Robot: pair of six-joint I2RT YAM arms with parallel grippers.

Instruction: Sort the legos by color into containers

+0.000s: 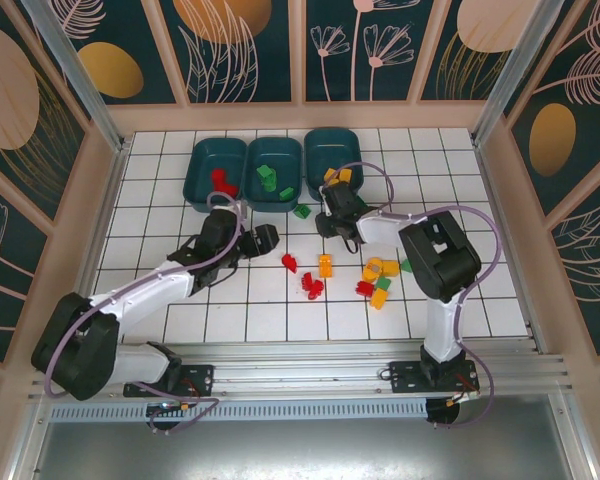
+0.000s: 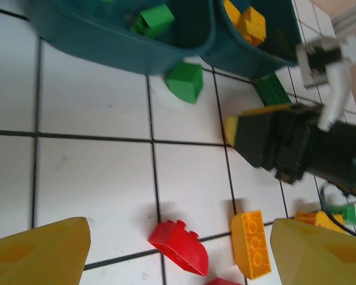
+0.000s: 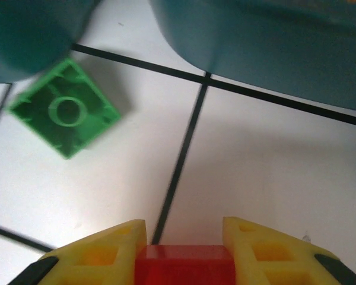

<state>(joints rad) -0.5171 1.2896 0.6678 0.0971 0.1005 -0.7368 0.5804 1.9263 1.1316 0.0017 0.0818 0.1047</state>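
Smooth red brick (image 3: 185,262) between latticed yellow fingers (image 3: 101,256)

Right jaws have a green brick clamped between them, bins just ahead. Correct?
Red, not green: the right wrist view shows a red brick in the jaws of the right gripper; the green brick lies loose on the tile; teal bins are ahead.

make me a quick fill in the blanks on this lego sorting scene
The right hand grips a ___ brick.
The left hand is ___.
The middle bin holds ___ bricks.
Yellow bricks lie in the ___ bin.
Missing: red; open; green; right.
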